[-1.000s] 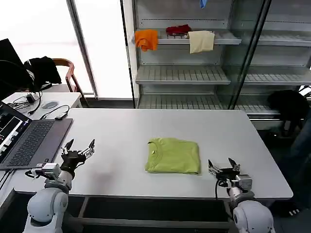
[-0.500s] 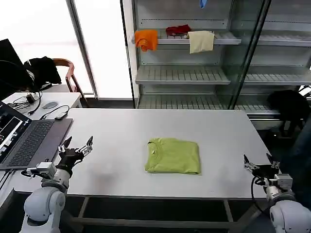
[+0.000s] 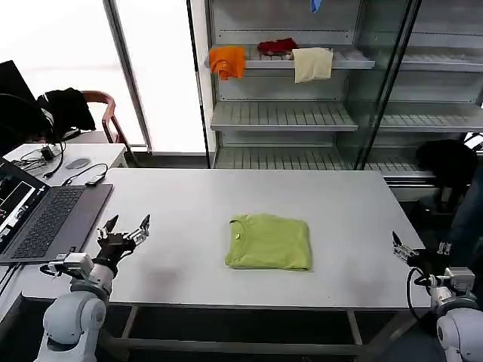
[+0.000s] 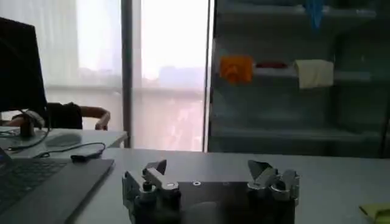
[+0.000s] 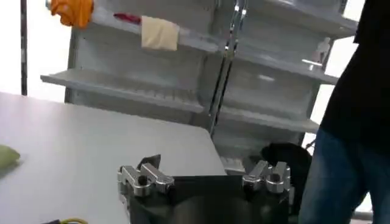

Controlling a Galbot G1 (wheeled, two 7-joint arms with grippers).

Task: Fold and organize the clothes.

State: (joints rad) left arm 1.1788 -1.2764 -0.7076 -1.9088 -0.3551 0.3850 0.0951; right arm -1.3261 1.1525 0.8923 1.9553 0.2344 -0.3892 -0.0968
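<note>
Lime-green T-shirt (image 3: pixel 269 242) folded into a neat rectangle, collar leftward, mid-table (image 3: pixel 189 204) toward near edge. Left gripper (image 3: pixel 125 230) and right gripper (image 3: pixel 419 250): jaws apart, empty.

This looks like a robotics lab or test room set up in an office-like space. A plain white rectangular desk (image 3: pixel 189 204) stands before tall grey metal shelving with slatted shelves (image 3: pixel 283 115) behind glass doors, as in a shop display cooler, holding an orange cloth (image 3: pixel 227 60), a red cloth (image 3: pixel 277 46) and a cream cloth (image 3: pixel 312 63). At the robot's left an open grey laptop (image 3: pixel 47 219) lies on the desk, and a second white side table (image 3: pixel 64 156) carries black cables (image 3: pixel 87 178). A wooden chair draped with a black garment (image 3: pixel 69 109) stands by a bright floor-length window (image 3: pixel 158 68).
</note>
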